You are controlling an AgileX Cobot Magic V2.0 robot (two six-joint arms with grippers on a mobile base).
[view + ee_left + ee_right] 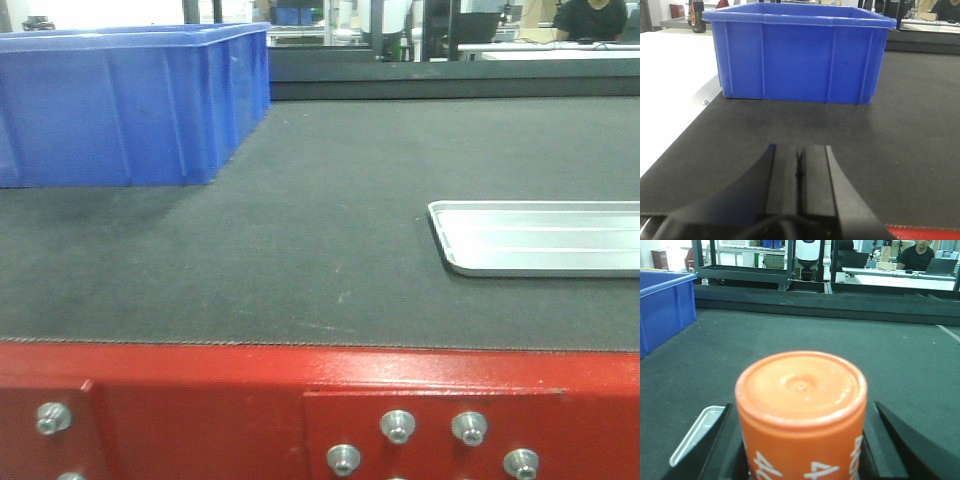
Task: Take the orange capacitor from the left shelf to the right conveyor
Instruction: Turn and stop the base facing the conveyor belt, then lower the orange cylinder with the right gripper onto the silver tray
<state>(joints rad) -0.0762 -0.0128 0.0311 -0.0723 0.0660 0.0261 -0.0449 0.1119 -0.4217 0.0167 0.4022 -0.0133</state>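
Orange cylindrical capacitor [801, 410] sits pinched in your right fingers [905, 445] beside the silver metal tray [694, 434], left fingers [785, 175] pressed together; likely mid-carry, so lower and release next.

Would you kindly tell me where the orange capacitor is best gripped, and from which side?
Grip the orange capacitor by its curved side wall, one finger on either side, coming in level from the robot's side, as the right gripper does: it is an upright cylinder, and its cap offers no edge.
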